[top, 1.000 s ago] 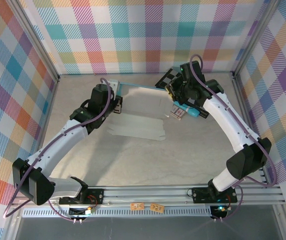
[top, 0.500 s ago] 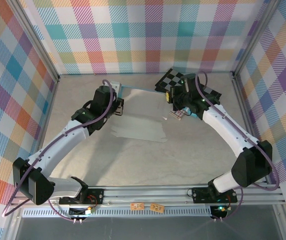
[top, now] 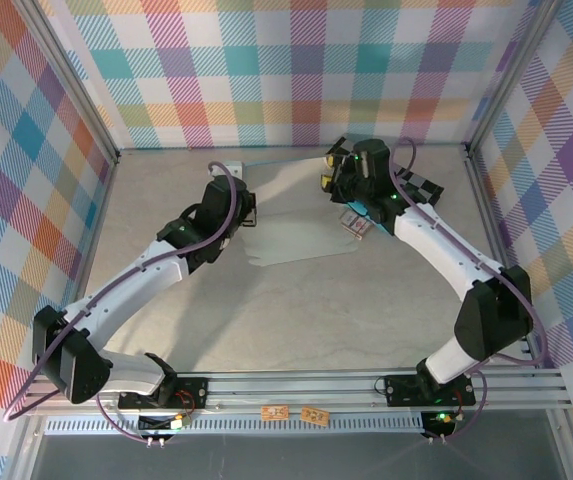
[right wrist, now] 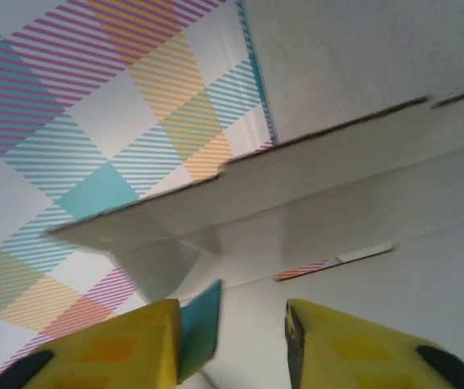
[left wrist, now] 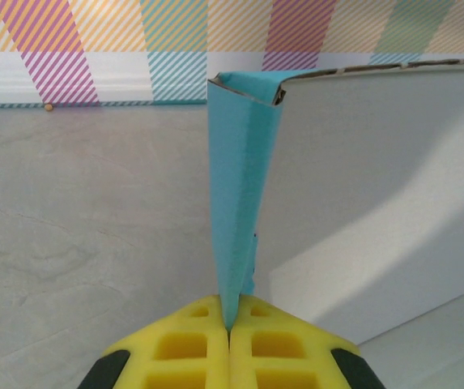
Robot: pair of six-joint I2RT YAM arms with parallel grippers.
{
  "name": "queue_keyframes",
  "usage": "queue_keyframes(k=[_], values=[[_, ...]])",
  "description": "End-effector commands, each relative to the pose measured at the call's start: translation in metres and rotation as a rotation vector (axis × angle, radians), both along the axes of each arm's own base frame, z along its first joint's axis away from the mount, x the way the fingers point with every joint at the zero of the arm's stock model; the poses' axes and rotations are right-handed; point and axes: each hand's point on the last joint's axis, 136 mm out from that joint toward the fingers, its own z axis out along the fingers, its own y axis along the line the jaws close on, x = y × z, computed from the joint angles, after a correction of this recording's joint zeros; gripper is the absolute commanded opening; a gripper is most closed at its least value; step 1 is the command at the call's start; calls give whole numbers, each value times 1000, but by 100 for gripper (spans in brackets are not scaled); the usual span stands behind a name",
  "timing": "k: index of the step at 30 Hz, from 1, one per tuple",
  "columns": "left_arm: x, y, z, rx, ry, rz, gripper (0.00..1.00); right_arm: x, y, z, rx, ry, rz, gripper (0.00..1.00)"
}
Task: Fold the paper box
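Since 1 second ago the paper box (top: 296,215) has turned slightly counterclockwise. The left fingers (left wrist: 183,352) are clenched on its teal flap, anchoring the panel standing just right of them. The right fingers (right wrist: 353,348) are released, a teal tab touching 1, likely for regripping.

Left arm (top: 136,277) jaws clamped, right arm (top: 446,245) jaws parted
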Motion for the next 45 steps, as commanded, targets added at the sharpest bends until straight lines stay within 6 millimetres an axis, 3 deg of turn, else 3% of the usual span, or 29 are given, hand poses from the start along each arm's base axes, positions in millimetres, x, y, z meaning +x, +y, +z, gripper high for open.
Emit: queue_keyframes(k=[1,5,9,12,14,17,28,37,45], values=[[5,-10,35,-66,-89,-5,0,-10,-7,45,247,71,-109,50],[7,-5,36,-48,-82,-8,0,-37,-43,96,-87,-114,60,59],[3,-1,28,-13,-35,-30,0,-55,-55,134,-373,-287,286,63],[2,-1,28,0,-26,-43,0,-53,-59,151,-454,-367,394,60],[2,-1,29,2,-26,-47,0,-46,-58,160,-573,-420,451,52],[2,-1,30,-3,-29,-49,0,-31,-56,143,-692,-364,550,45],[0,-2,28,-11,-18,-57,0,-12,-34,82,-795,-260,745,45],[2,-5,29,-19,-19,-59,0,-19,-21,60,-799,-213,809,45],[3,-7,29,-24,-22,-64,0,-22,-12,57,-744,-197,795,47]])
